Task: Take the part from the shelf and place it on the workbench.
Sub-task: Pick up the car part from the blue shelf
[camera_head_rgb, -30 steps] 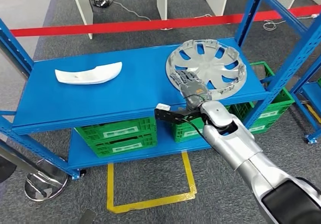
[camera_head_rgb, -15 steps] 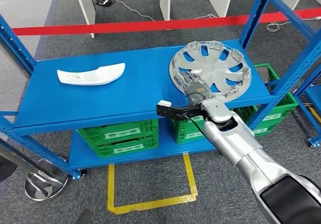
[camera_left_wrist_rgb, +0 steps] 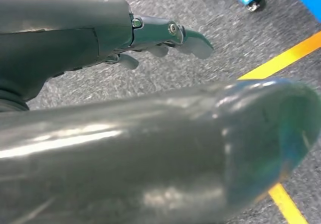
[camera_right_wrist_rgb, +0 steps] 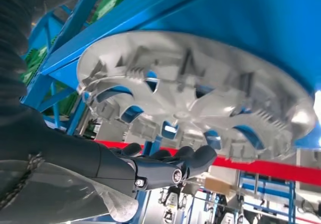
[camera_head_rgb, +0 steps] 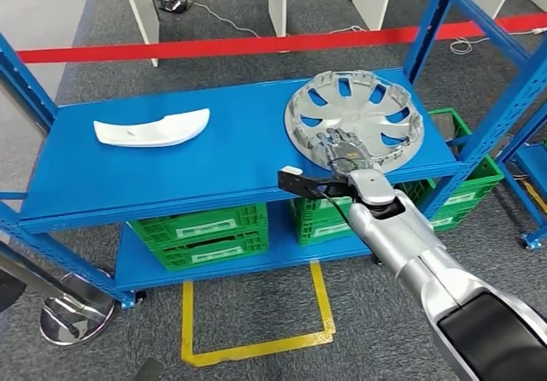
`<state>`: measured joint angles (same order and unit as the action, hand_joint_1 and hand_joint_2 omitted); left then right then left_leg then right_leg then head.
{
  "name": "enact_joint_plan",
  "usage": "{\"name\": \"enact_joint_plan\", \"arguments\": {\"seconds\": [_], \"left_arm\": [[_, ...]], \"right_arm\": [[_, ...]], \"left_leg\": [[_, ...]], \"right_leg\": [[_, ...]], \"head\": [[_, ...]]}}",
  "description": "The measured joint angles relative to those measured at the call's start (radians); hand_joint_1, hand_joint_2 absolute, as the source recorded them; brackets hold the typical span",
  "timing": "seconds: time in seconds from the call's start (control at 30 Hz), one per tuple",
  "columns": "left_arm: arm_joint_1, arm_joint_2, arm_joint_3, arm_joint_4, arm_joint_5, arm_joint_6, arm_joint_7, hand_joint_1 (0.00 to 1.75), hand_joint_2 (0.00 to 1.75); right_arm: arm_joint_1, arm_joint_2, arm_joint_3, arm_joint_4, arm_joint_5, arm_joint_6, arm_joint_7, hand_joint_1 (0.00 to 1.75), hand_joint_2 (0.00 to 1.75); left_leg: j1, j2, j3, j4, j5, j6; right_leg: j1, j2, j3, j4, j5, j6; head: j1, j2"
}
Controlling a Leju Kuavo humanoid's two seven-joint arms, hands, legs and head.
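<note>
The reach for the part is being made by the right hand (camera_head_rgb: 345, 153), which is being held over the near rim of the wheel cover (camera_head_rgb: 371, 99) with its fingers (camera_right_wrist_rgb: 196, 157) stretched forward and spread; nothing is being gripped by it, and whether the fingertips are touching the rim cannot be told from the head view, while in the right wrist view a narrow gap is being shown between them and the cover's edge. For the step to be done well, the fingers should probably be slid under or over the near rim and closed firmly on the edge between two openings, since a thin, wide disc is likely to tilt or slip if pinched at a single point. The wheel cover is lying flat on the right end of the blue shelf (camera_head_rgb: 193, 163), its inner side turned upward: silver-grey plastic, round, with curved spoke openings through which the blue is being seen, and small ribs and clips being shown around the rim. The left hand (camera_left_wrist_rgb: 159, 35) is being held low over the grey carpet with fingers loosely extended and nothing in it. A white curved part (camera_head_rgb: 151, 129) is lying well apart, near the left end.
</note>
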<state>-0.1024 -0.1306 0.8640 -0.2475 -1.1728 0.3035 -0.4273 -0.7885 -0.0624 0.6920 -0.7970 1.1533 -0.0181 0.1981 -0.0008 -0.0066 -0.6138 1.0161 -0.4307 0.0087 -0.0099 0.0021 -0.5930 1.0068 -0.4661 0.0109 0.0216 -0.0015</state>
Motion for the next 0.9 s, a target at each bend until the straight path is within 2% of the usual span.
{"name": "enact_joint_plan", "arguments": {"seconds": [0.07,0.1,0.17,0.23,0.27,0.3,0.33,0.4,0.43,0.47,0.57,0.63,0.67,0.73,0.77,0.8,0.83,0.9], "left_arm": [[0.002,-0.001,-0.001,0.0,0.0,0.001,0.001,0.0,0.0],[0.003,-0.002,-0.001,0.0,0.0,0.001,0.001,0.0,0.0],[0.002,-0.003,-0.002,0.0,0.0,0.002,0.001,0.0,0.0],[0.002,-0.003,-0.002,0.0,0.0,0.003,0.001,0.0,0.0],[0.002,-0.004,-0.002,0.0,0.0,0.003,0.001,0.0,0.0],[0.003,-0.005,-0.002,0.0,0.0,0.003,0.001,0.0,0.0],[0.004,-0.006,-0.002,0.0,0.0,0.003,0.001,0.0,0.0],[0.004,-0.006,-0.002,0.0,0.001,0.003,0.001,0.0,0.0],[0.004,-0.006,-0.002,0.0,0.001,0.003,0.001,0.0,0.0],[0.004,-0.006,-0.002,0.0,0.002,0.003,0.001,0.0,0.0],[0.006,-0.005,-0.002,0.0,0.003,0.002,0.0,0.0,0.0],[0.007,-0.004,-0.002,0.0,0.003,0.003,0.0,0.0,0.0],[0.007,-0.004,-0.002,0.0,0.003,0.003,0.0,0.0,0.0],[0.008,-0.005,-0.002,0.0,0.003,0.003,-0.001,0.0,0.0],[0.008,-0.005,-0.002,0.0,0.003,0.002,-0.001,0.0,0.0],[0.01,-0.006,-0.002,0.0,0.004,0.002,-0.002,0.0,0.0],[0.01,-0.006,-0.002,0.0,0.004,0.001,-0.003,0.0,0.0],[0.011,-0.005,-0.002,0.0,0.006,0.001,-0.004,0.0,0.0]], "right_arm": [[-0.002,0.003,-0.006,0.013,0.001,0.0,0.004,0.0,1.75],[-0.004,0.005,-0.009,0.018,0.002,-0.001,0.005,0.0,1.75],[-0.008,0.005,-0.013,0.026,0.002,-0.002,0.007,0.0,1.75],[-0.006,0.005,-0.014,0.034,0.002,-0.002,0.007,0.0,1.75],[-0.003,0.005,-0.014,0.039,0.002,-0.002,0.007,0.0,1.75],[-0.001,0.005,-0.014,0.043,0.002,-0.002,0.007,0.0,1.75],[0.0,0.005,-0.014,0.046,0.002,-0.002,0.008,0.0,1.75],[-0.004,0.005,-0.017,0.051,0.002,-0.003,0.009,0.0,1.75],[-0.006,0.006,-0.019,0.052,0.002,-0.004,0.01,0.0,1.75],[-0.007,0.007,-0.02,0.054,0.002,-0.005,0.011,0.0,1.75],[-0.005,0.01,-0.024,0.058,0.004,-0.011,0.017,0.0,1.75],[-0.005,0.012,-0.029,0.06,0.007,-0.017,0.023,0.0,1.75],[-0.005,0.015,-0.031,0.06,0.009,-0.019,0.026,0.0,1.75],[-0.003,0.018,-0.035,0.061,0.011,-0.024,0.031,0.0,1.75],[0.0,0.019,-0.037,0.062,0.012,-0.025,0.034,0.0,1.75],[0.002,0.019,-0.04,0.062,0.013,-0.028,0.037,0.0,1.75],[0.003,0.02,-0.042,0.062,0.014,-0.03,0.04,0.0,1.75],[0.003,0.022,-0.047,0.062,0.014,-0.033,0.043,0.0,1.75]], "left_leg": [[0.002,0.0,0.001,-0.007,0.002,0.009],[0.004,0.0,0.002,-0.01,0.003,0.015],[0.007,0.001,0.005,-0.014,0.006,0.024],[0.007,0.001,0.005,-0.014,0.005,0.028],[0.007,0.001,0.005,-0.013,0.005,0.029],[0.006,0.001,0.005,-0.013,0.004,0.029],[0.006,0.0,0.006,-0.011,0.003,0.028],[0.004,-0.001,0.005,-0.006,-0.001,0.022],[0.003,-0.001,0.003,-0.002,-0.003,0.018],[0.001,-0.001,0.001,0.001,-0.004,0.014],[0.0,-0.001,-0.002,0.004,-0.006,0.001],[0.001,0.0,-0.018,0.044,-0.036,-0.01],[0.003,0.001,-0.039,0.094,-0.065,-0.016],[0.006,0.002,-0.1,0.229,-0.125,-0.023],[0.007,0.002,-0.124,0.277,-0.137,-0.025],[0.007,0.002,-0.131,0.29,-0.13,-0.024],[0.007,0.002,-0.118,0.26,-0.104,-0.022],[0.006,0.001,-0.054,0.124,-0.032,-0.013]], "right_leg": [[-0.001,-0.001,-0.003,0.001,-0.003,0.011],[-0.001,-0.001,-0.012,0.016,-0.016,0.015],[-0.002,-0.001,-0.058,0.108,-0.067,0.021],[-0.002,-0.001,-0.123,0.243,-0.12,0.024],[-0.002,-0.001,-0.144,0.282,-0.127,0.025],[-0.002,-0.001,-0.147,0.283,-0.114,0.025],[-0.002,-0.001,-0.13,0.244,-0.084,0.023],[-0.001,-0.002,-0.063,0.106,-0.019,0.019],[-0.001,-0.002,-0.035,0.052,-0.003,0.016],[0.0,-0.001,-0.018,0.021,0.003,0.013],[-0.001,0.0,-0.012,0.01,0.002,0.001],[-0.006,0.0,-0.011,0.007,0.004,-0.01],[-0.007,0.0,-0.01,0.007,0.005,-0.014],[-0.007,0.0,-0.009,0.007,0.004,-0.017],[-0.007,0.0,-0.009,0.007,0.003,-0.017],[-0.006,0.0,-0.008,0.007,0.002,-0.017],[-0.006,0.0,-0.006,0.007,0.001,-0.017],[-0.006,0.0,-0.002,0.007,-0.002,-0.014]], "head": [[0.001,0.0],[0.002,0.0],[0.004,0.0],[0.006,0.0],[0.006,0.0],[0.006,0.0],[0.006,0.0],[0.006,0.0],[0.005,0.0],[0.005,0.0],[0.006,0.0],[0.002,0.0],[0.0,0.0],[-0.002,0.0],[-0.002,0.0],[-0.002,0.0],[-0.002,0.0],[-0.002,0.0]]}}
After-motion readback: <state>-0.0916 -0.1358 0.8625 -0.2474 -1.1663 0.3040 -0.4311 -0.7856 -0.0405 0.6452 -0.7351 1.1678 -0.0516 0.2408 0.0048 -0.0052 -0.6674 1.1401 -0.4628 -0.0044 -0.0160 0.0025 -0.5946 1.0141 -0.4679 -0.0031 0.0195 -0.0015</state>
